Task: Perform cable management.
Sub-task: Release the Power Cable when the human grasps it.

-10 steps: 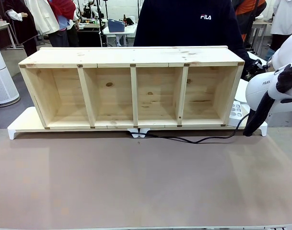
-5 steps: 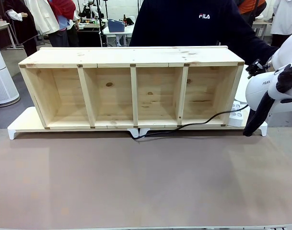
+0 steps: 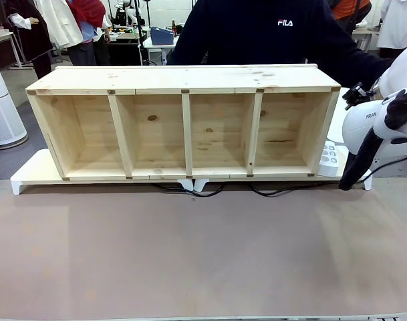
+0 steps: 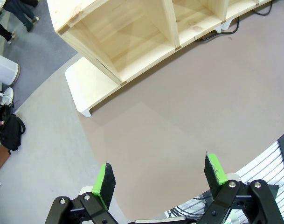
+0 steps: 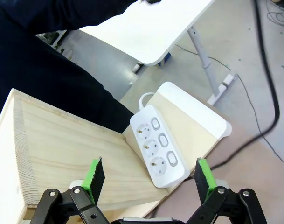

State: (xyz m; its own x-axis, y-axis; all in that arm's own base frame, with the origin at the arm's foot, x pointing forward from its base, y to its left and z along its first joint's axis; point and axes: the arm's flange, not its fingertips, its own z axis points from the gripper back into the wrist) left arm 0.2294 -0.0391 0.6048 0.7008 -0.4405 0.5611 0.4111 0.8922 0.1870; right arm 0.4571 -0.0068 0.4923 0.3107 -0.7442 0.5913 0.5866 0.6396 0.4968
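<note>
Thin black power cable (image 3: 270,191) lies on the brown table (image 3: 203,254), along the front foot of the pale wooden four-bay shelf (image 3: 187,127); its ends are hidden. White three-socket strip (image 5: 159,145) beside shelf end. Left gripper (image 4: 161,179) and right gripper (image 5: 150,176): jaws spread, empty.

A four-bay wooden shelf (image 3: 183,127) sits on a white riser (image 3: 29,175), a white power strip (image 5: 158,147) beside it.

L tool (image 4: 160,179) and R tool (image 5: 151,179) both wide open, empty — R arm (image 3: 377,127) raised at right.
</note>
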